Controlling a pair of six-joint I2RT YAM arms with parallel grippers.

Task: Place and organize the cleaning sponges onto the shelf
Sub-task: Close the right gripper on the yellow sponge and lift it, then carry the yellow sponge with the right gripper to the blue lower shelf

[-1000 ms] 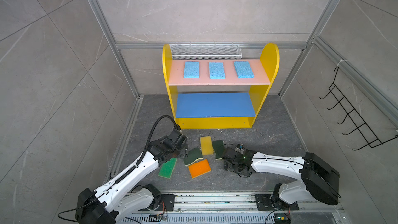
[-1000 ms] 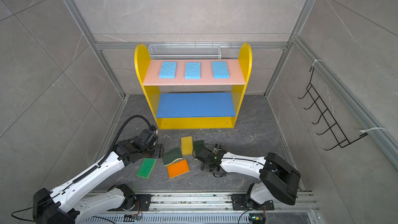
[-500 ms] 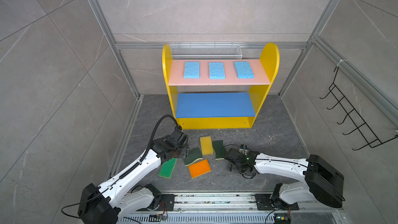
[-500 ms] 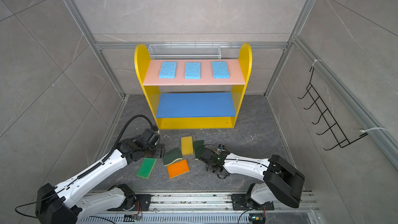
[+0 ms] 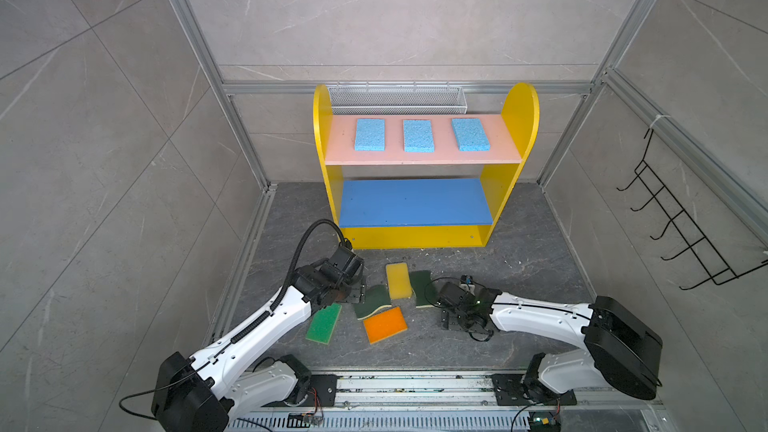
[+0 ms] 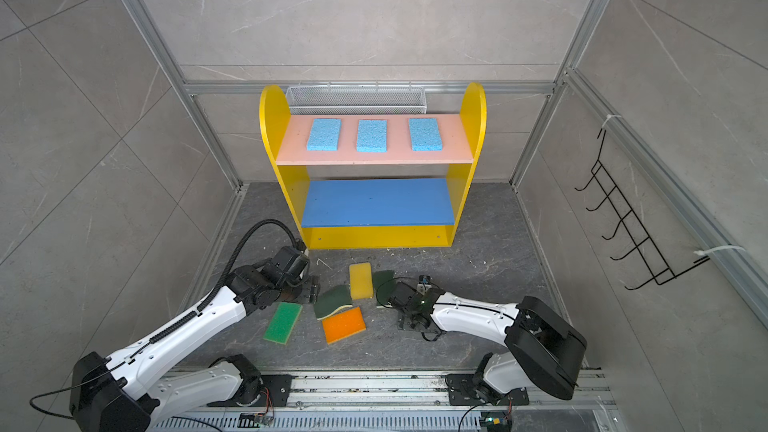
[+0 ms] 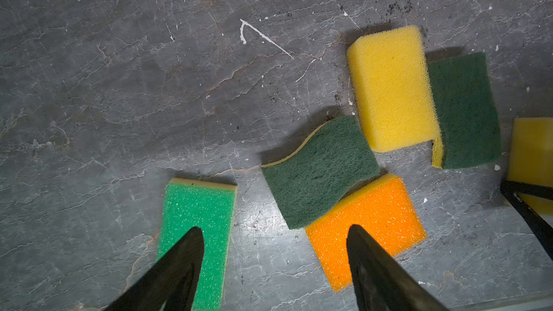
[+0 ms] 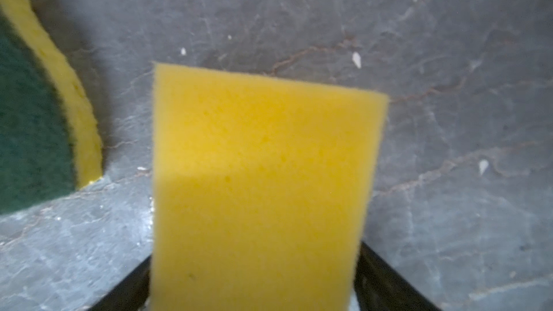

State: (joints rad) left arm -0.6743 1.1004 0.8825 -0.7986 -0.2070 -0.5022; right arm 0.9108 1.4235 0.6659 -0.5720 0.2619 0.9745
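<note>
Three light blue sponges [image 5: 418, 136] lie in a row on the pink upper board of the shelf [image 5: 415, 236]. On the floor in front lie a yellow sponge [image 5: 398, 280], two dark-green wavy sponges [image 5: 374, 301] [image 5: 420, 288], an orange sponge [image 5: 385, 324] and a bright green sponge [image 5: 323, 322]. My left gripper [image 7: 275, 227] hangs open over bare floor between the bright green sponge [image 7: 197, 213] and the orange one [image 7: 368, 216]. My right gripper [image 8: 254, 252] has its fingers against both sides of a second yellow sponge [image 8: 263, 160], which its body [image 5: 457, 309] hides in both top views.
A silver wire-mesh basket [image 5: 397, 99] hangs on the back wall behind the shelf. A black wire hook rack [image 5: 681, 234] hangs on the right wall. The blue middle board [image 5: 415, 201] carries nothing. Aluminium frame posts stand at the corners.
The right gripper's jaws have narrowed onto the yellow sponge and its arm has shifted slightly. The left arm has barely moved.
</note>
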